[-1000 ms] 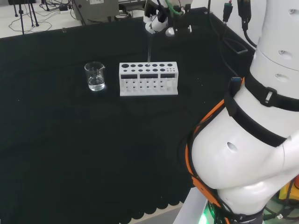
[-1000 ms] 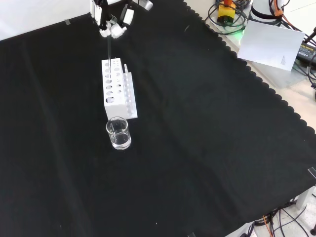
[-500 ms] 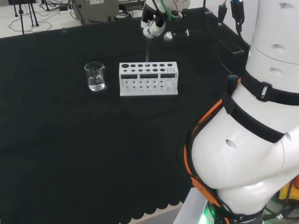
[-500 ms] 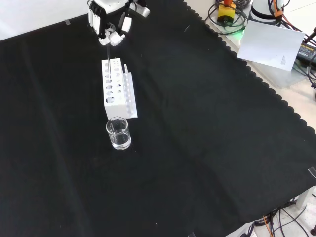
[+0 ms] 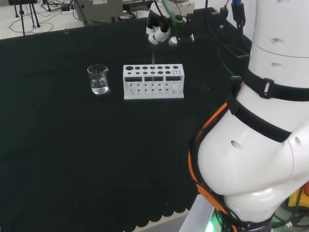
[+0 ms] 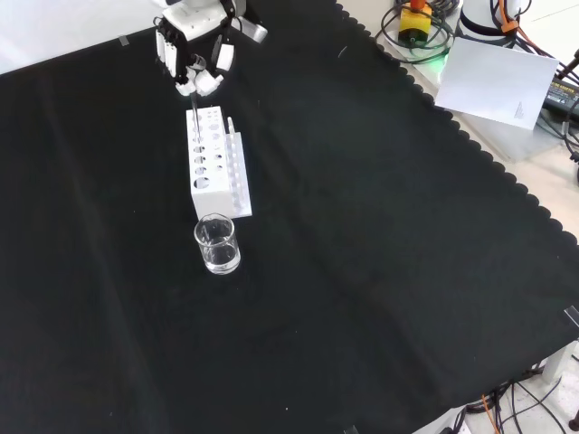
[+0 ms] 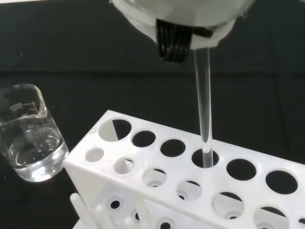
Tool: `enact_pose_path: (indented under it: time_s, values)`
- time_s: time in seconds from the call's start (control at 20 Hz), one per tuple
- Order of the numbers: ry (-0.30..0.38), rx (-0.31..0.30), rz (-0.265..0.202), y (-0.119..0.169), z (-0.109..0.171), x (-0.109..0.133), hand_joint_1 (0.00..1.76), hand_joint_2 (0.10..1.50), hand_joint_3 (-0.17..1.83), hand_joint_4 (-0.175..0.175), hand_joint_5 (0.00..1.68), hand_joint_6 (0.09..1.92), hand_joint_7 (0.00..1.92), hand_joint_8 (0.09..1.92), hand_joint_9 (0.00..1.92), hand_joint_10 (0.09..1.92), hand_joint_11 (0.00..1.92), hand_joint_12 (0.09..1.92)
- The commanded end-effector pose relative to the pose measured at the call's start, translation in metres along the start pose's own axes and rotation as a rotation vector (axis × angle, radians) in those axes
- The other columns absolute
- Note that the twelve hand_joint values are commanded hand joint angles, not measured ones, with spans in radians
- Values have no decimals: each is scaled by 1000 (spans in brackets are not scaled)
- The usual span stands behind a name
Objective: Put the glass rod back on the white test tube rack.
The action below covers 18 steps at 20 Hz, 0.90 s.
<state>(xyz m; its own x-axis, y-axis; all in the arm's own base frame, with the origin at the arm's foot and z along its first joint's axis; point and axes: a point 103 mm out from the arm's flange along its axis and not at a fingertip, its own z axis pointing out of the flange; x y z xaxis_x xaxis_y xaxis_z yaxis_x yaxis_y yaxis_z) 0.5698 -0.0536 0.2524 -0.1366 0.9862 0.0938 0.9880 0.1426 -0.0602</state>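
The white test tube rack point(image 5: 153, 81) point(image 6: 213, 161) point(image 7: 200, 191) stands on the black cloth. The hand point(image 5: 158, 30) point(image 6: 193, 56) point(image 7: 183, 19) hovers above the rack, shut on the clear glass rod point(image 5: 153, 54) point(image 6: 194, 110) point(image 7: 203, 102). The rod hangs upright. In the wrist view its lower end reaches into a hole in the rack's back row, near the middle. In the front view the hand is over the rack's far end.
A small glass beaker point(image 5: 98, 79) point(image 6: 217, 244) point(image 7: 27, 140) with a little clear liquid stands beside the rack, to its left in the head view. The arm's white links point(image 5: 260, 121) take up the head view's right. Cables and gear lie beyond the cloth's edge.
The hand has come down and shifted slightly left in the front view, carrying the rod's tip down toward the rack's top holes. Rack and beaker have not moved.
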Motion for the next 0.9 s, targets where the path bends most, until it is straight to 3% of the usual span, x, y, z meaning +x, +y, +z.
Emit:
enact_pose_path:
  time_s: [0.05, 0.6, 0.75, 0.9]
  values:
    - [-2, 16, 10, 2, 6, -2, 1318, 690, 620, -175, 1218, 457, 1310, 872, 1762, 638, 1258, 743]
    - [40, 46, 8, 4, 8, -2, 1318, 687, 620, -175, 1209, 482, 1328, 832, 1769, 634, 1267, 752]
    - [64, 63, -15, 5, 8, -2, 1355, 657, 623, -175, 1051, 774, 1413, 522, 1790, 620, 1321, 763]
    - [64, 79, -19, 6, 9, 0, 1349, 443, 879, -175, 822, 942, 1232, 568, 1779, 627, 1351, 750]
